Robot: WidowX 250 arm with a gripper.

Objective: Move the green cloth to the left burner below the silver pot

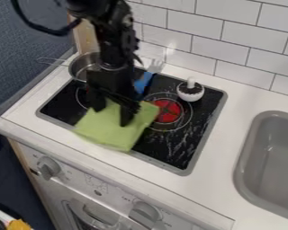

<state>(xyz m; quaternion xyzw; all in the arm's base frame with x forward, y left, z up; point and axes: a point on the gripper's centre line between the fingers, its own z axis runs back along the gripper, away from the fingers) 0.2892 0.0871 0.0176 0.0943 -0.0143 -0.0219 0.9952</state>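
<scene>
Along the front edge of the black glass cooktop (182,146) lies the soft green cloth (110,130), beneath a spread black claw (112,110) that should pinch one fold and drag low to the left burner (81,96), short of the round silver pot (82,64).

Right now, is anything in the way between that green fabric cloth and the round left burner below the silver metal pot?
Nothing visible lies between the green cloth and the left burner; the black gripper is right over the cloth.
</scene>
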